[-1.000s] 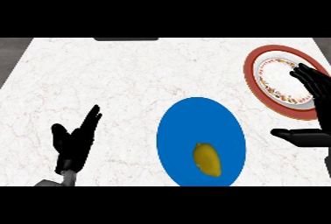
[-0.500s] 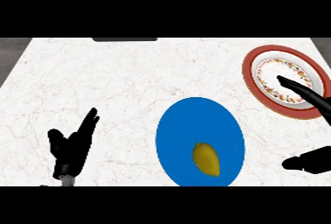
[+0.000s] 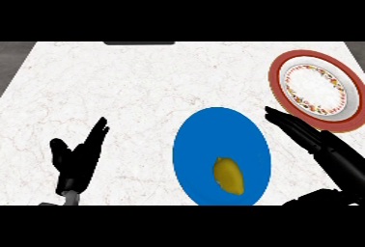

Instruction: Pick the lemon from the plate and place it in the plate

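A yellow lemon (image 3: 229, 176) lies on the blue plate (image 3: 214, 130), in its lower half near the front of the counter. A red-rimmed white plate (image 3: 284, 62) with a patterned border stands at the far right, with nothing on it. My right hand (image 3: 321, 147) is open just right of the blue plate, its straight fingers pointing up-left between the two plates, and its thumb shows at the lower edge. It touches neither the lemon nor the blue plate's middle. My left hand (image 3: 77, 157) rests open at the lower left, fingers up.
The white marbled counter (image 3: 128, 87) spreads wide to the left and behind the plates. A dark object (image 3: 139, 43) sits at the counter's far edge.
My right hand has come down and leftward from over the red-rimmed plate to the blue plate's right side. The lemon and the left hand have stayed where they were.
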Available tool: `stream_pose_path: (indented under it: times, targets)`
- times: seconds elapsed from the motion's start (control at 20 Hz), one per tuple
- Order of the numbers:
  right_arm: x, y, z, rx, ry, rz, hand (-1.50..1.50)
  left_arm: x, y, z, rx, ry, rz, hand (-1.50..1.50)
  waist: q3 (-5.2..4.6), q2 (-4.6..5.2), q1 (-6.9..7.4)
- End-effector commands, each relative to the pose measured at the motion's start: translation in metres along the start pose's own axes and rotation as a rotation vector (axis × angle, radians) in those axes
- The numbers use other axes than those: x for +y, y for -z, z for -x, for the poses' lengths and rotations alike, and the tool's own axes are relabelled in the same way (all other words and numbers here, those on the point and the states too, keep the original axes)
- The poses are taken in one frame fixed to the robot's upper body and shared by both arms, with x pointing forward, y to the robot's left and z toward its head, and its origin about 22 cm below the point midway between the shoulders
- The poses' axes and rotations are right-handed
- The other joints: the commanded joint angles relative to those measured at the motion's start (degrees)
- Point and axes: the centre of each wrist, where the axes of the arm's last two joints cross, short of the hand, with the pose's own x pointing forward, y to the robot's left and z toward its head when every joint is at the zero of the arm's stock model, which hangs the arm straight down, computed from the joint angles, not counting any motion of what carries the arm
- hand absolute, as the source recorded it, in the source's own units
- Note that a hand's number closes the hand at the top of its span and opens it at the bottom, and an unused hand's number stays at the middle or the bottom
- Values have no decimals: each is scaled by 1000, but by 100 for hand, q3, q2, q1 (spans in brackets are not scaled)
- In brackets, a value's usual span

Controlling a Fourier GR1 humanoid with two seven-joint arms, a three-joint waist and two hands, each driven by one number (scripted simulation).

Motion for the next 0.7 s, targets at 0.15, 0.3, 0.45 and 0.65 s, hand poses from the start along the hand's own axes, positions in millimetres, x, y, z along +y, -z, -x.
stream_pose_path:
  times: [0.15, 0.3, 0.45, 0.65]
  targets:
    - [36, 18, -3, 91, -67, -75, -150, 7, 5, 8, 60, -9, 12, 0, -31, 45, 38]
    - [51, 10, -13, 83, -31, -127, -150, -12, 8, -6, 57, -17, 31, 0, -30, 38, 6]
    - [49, 5, -7, 86, -18, -121, -150, 11, -2, 13, 50, -17, 17, 0, -30, 37, 11]
    - [60, 16, -26, 96, -22, -114, -150, 6, 13, 14, 40, 0, 9, 0, -32, 41, 1]
